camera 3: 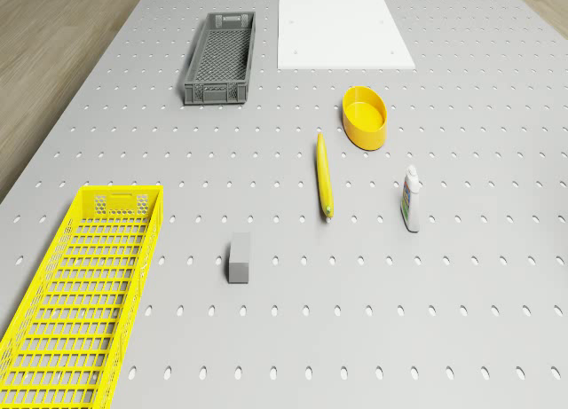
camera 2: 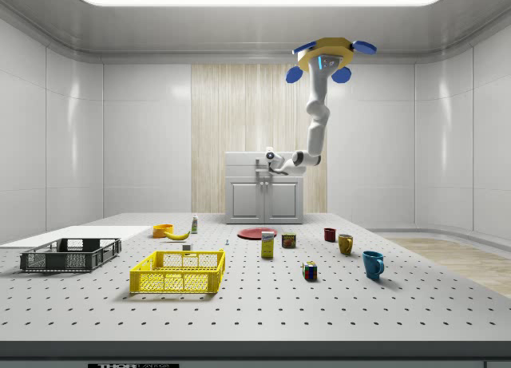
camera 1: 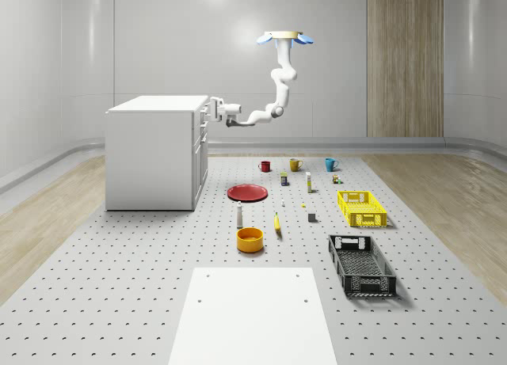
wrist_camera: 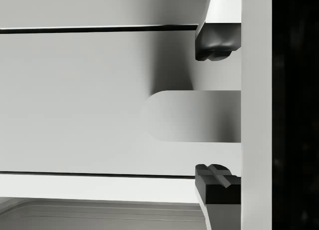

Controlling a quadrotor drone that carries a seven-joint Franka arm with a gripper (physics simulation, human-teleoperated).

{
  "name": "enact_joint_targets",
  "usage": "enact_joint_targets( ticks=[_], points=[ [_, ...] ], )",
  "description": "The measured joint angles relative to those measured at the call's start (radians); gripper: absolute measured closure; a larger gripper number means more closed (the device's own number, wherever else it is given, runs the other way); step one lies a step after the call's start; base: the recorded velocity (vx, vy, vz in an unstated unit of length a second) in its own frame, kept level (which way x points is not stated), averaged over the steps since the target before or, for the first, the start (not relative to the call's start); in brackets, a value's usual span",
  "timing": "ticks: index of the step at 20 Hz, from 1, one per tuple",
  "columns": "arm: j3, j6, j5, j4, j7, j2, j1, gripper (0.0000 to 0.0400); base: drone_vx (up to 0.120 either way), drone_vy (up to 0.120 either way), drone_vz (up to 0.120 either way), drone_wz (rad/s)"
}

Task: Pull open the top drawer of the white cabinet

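Claw [wrist_camera: 217, 114] fingers stand apart, one dark pad [wrist_camera: 214, 43] on each side of the drawer handle [wrist_camera: 192, 116], with a gap between each pad and the handle, so nothing is gripped yet. Seen from the whole-scene camera, the claw [camera 1: 212, 109] is right at the top drawer [camera 1: 203, 111] of the white cabinet [camera 1: 150, 151], which stands near the table's far left corner in that view, its front facing the middle of the table [camera 1: 127, 302]. From the side camera the claw [camera 2: 263, 162] sits against the upper part of the cabinet front [camera 2: 265, 199]. The arm [camera 1: 279, 88] hangs down from the drone [camera 1: 285, 38] and bends sideways toward the cabinet. The drone hovers high in the air, above the far part of the table, off to the side of the cabinet's front rather than over it. Scattered across the table are a red plate [camera 1: 247, 192], a yellow bowl [camera 1: 249, 239], a banana [camera 1: 277, 222], a small white bottle [camera 1: 239, 214], a yellow basket [camera 1: 362, 207] and a black basket [camera 1: 362, 265] toward the right edge, a small grey block [camera 1: 312, 217], and three mugs near the far edge: red [camera 1: 265, 166], yellow [camera 1: 295, 165] and blue [camera 1: 330, 164]. A white sheet [camera 1: 253, 317] lies at the near edge.
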Motion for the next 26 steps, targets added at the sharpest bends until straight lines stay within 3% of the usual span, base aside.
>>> enact_joint_targets(
  ticks=[26],
  points=[
    [-0.001, 0.002, 0.001, 0.002, -0.001, 0.002, -0.005, 0.0095, 0.0, 0.0, 0.0, 0.0]
  ],
)
